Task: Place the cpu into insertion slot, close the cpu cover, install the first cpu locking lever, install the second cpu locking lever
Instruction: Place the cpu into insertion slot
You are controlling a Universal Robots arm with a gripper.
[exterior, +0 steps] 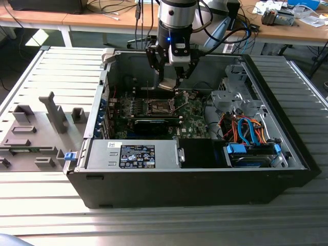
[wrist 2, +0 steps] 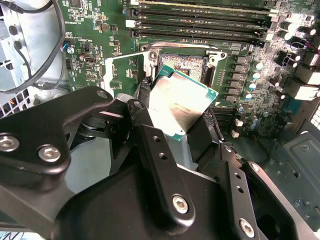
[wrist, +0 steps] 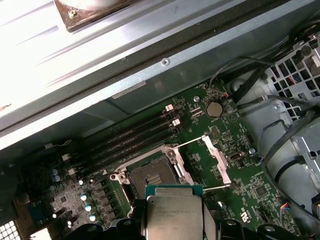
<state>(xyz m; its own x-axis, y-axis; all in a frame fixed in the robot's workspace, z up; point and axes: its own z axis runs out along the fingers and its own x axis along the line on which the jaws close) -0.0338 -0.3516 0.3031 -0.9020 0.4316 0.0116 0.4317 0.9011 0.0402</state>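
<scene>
- The exterior view takes in the whole scene. Nearest is a ribbed metal table (exterior: pixel 154 220), with grey plastic fixtures (exterior: pixel 36 133) on it at the exterior view's left.
- On the table lies an open black case (exterior: pixel 179 179), with a labelled grey box and blue-tabbed drives along its near wall.
- Further in, the gripper (exterior: pixel 169 82) hangs over the green board (exterior: pixel 197 115).
- The second wrist view adds the grasp: black bolted fingers (wrist 2: pixel 150 145) clamp the cpu (wrist 2: pixel 182 102) by its edges. It is a flat square with a silvery top and a green rim, and it is held tilted.
- Just beyond the cpu, the slot (wrist 2: pixel 182 62) lies bare, with a dark contact field inside a metal frame.
- The first wrist view shows the thin grey cover (wrist: pixel 216 159) swung open beside the slot, with wire levers raised.
- Beyond the slot run long, narrow black memory slots (wrist: pixel 130 135).
- Farthest off, wooden desks (exterior: pixel 287 31) carry cables.
</scene>
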